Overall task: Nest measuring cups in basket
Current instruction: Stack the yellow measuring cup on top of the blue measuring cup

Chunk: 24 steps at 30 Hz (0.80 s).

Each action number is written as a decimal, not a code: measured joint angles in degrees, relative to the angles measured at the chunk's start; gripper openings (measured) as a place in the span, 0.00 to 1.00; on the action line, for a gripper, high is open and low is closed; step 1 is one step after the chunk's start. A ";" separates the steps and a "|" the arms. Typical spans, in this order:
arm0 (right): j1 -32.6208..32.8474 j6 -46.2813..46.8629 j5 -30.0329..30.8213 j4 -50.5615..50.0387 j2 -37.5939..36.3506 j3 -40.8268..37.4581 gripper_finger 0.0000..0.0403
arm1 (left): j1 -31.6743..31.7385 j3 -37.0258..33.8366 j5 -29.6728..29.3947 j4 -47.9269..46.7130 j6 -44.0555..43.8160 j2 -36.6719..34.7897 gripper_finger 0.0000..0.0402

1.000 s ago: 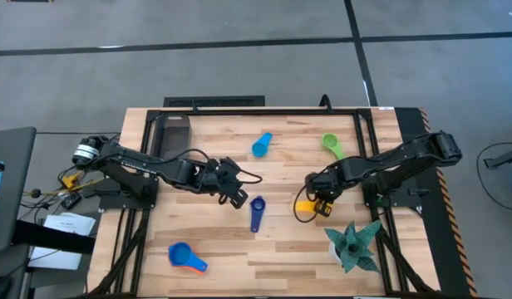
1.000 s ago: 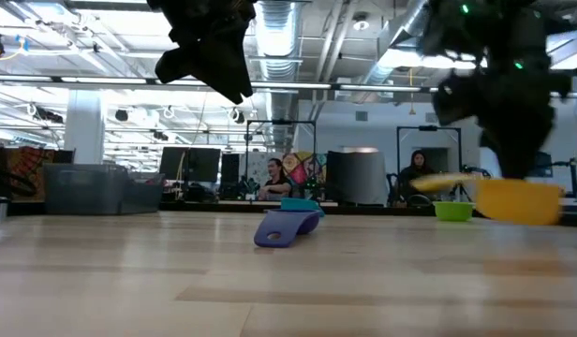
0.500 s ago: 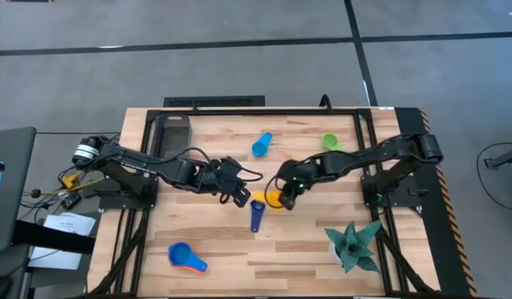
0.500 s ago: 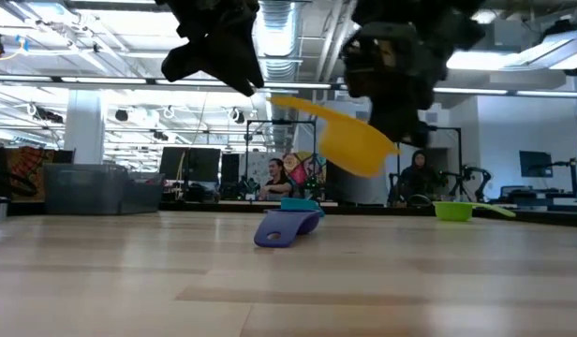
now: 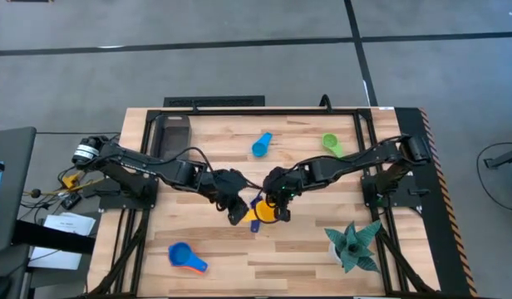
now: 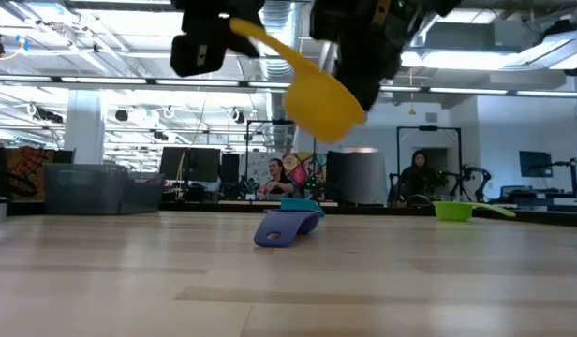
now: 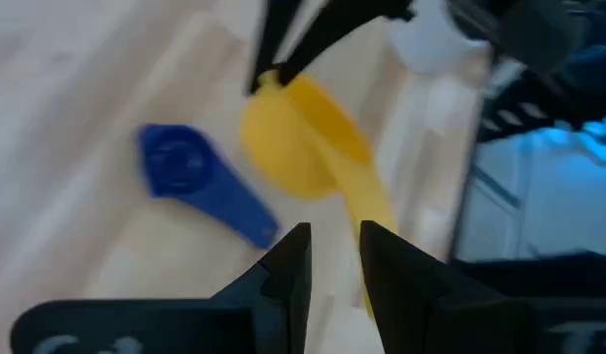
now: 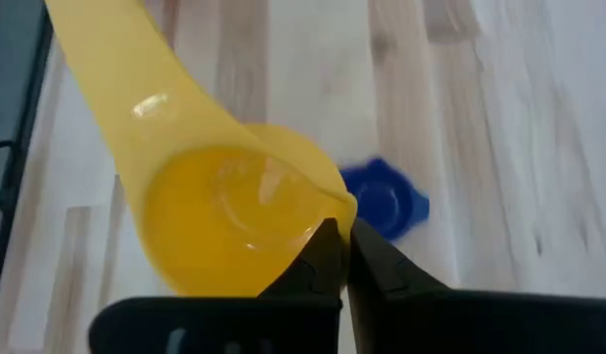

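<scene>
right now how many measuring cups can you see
6, with more possibly hidden: light blue cup and green cup far side, yellow cup held mid-table above dark blue cup, blue cup nested on orange cup near left.

— How are the two arms posed?

— Both are stretched inward from opposite sides, so that the left gripper [image 5: 236, 208] and the right gripper [image 5: 279, 202] are brought close together, raised clear of the desk [image 5: 322, 257].

— And the right gripper's fingers [image 8: 328, 251]?

— They are pressed together on the rim of the yellow cup [image 8: 219, 211], whose bowl is held just ahead of the fingertips, its handle slanting away from them.

— The left gripper's fingers [image 7: 288, 270]?

— A narrow gap is kept between them; the cup's handle is seen just ahead of that gap, but contact cannot be judged.
</scene>
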 joint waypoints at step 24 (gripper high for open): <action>-1.12 -6.04 11.33 -1.40 -0.78 3.62 0.18 | 2.74 -0.02 2.45 -2.17 -6.71 -0.18 0.00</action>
